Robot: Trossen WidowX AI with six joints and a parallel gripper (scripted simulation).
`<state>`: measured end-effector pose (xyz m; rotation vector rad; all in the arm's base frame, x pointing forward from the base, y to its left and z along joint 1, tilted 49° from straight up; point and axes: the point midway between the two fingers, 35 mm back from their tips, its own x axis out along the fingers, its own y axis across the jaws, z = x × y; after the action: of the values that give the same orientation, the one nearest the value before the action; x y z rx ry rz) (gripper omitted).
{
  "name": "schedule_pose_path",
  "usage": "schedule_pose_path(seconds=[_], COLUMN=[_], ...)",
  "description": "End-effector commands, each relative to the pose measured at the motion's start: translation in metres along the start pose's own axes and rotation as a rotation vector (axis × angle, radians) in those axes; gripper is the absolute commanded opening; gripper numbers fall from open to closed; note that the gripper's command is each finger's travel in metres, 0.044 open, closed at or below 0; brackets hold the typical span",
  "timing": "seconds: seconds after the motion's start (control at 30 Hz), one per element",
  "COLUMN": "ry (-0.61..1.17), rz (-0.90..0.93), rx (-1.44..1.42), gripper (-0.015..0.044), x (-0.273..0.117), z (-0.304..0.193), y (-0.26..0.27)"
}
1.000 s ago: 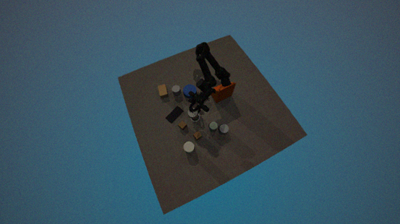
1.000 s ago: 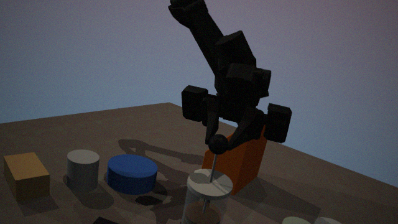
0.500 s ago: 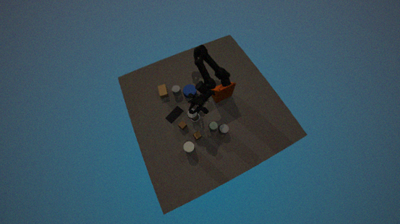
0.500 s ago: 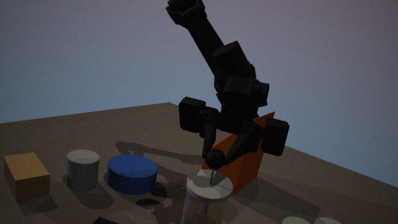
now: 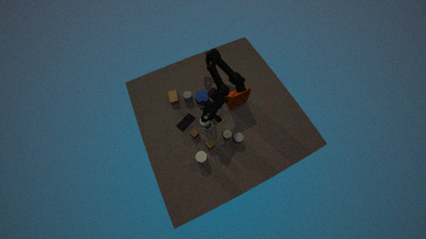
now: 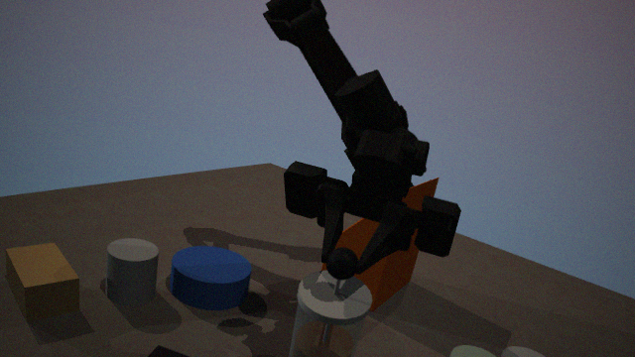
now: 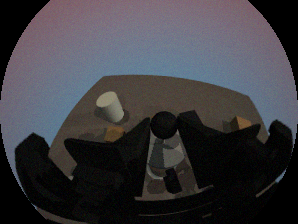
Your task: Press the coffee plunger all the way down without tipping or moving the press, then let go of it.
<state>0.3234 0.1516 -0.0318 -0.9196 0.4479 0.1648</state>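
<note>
The coffee press (image 5: 208,125) (image 6: 305,317) is a clear cylinder with a pale lid (image 6: 331,308) (image 7: 167,159), standing upright on the brown table top. The plunger's black ball knob (image 6: 342,263) (image 7: 164,125) is low over the lid, with a short bit of thin metal rod (image 6: 337,287) showing between them. My gripper (image 6: 342,265) (image 7: 163,120) comes down at a slant and is shut on the knob, one finger on each side. In the top view the arm partly covers the press, and the knob cannot be made out there.
An orange block (image 5: 239,99) (image 6: 397,278) stands behind the press. A blue cylinder (image 5: 202,97) (image 6: 210,278), a grey cylinder (image 6: 132,273) and a tan block (image 6: 42,278) stand to one side. A dark slab (image 5: 186,122), small wooden blocks (image 5: 210,145) and pale cylinders (image 5: 238,138) (image 7: 110,106) are also around.
</note>
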Motion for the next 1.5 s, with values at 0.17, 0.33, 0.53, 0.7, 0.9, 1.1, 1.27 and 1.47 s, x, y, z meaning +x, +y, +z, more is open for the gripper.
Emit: schedule_pose_path(seconds=[0.17, 0.33, 0.53, 0.7, 0.9, 1.1, 1.27, 1.47], ry=[0.031, 0.031, 0.031, 0.031, 0.031, 0.02, 0.02, 0.02], rz=[-0.006, -0.006, -0.006, -0.006, -0.006, -0.005, -0.005, -0.005], rx=[-0.014, -0.013, -0.013, -0.013, -0.013, -0.009, -0.009, -0.009], gripper=[0.0124, 0.0124, 0.0124, 0.0124, 0.0124, 0.0124, 0.0124, 0.0256], x=[0.0048, 0.0058, 0.0068, 0.0075, 0.0081, 0.0068, 0.0068, 0.0068], z=[-0.0071, -0.0063, -0.0054, -0.0049, -0.0042, -0.0012, -0.0012, -0.0012], y=[0.0001, 0.0004, 0.0007, 0.0009, 0.0011, 0.0013, 0.0013, 0.0013])
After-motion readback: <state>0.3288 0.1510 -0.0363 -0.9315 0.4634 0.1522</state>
